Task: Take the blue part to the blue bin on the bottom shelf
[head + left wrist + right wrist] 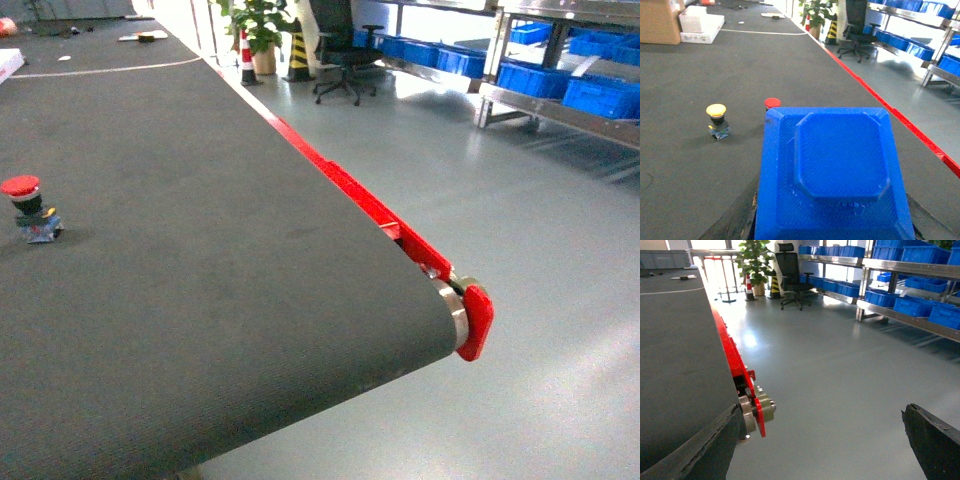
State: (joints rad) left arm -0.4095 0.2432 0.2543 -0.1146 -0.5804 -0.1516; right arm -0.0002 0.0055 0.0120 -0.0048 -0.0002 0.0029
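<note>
The left gripper [832, 220] is closed on the blue part [835, 170], a dark-blue blocky lump with rounded edges that fills the lower half of the left wrist view and hides all but dark slivers of the fingers at its bottom corners. The right gripper [820, 450] is spread wide with nothing between its black fingers [935, 440], one showing at each lower corner of the right wrist view. Neither arm shows in the head view.

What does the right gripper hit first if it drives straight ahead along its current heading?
Probably nothing soon: between the open fingers the right gripper faces bare grey floor, with the conveyor end roller off to its left. The steel rack stands farther right; depth unclear.
</note>
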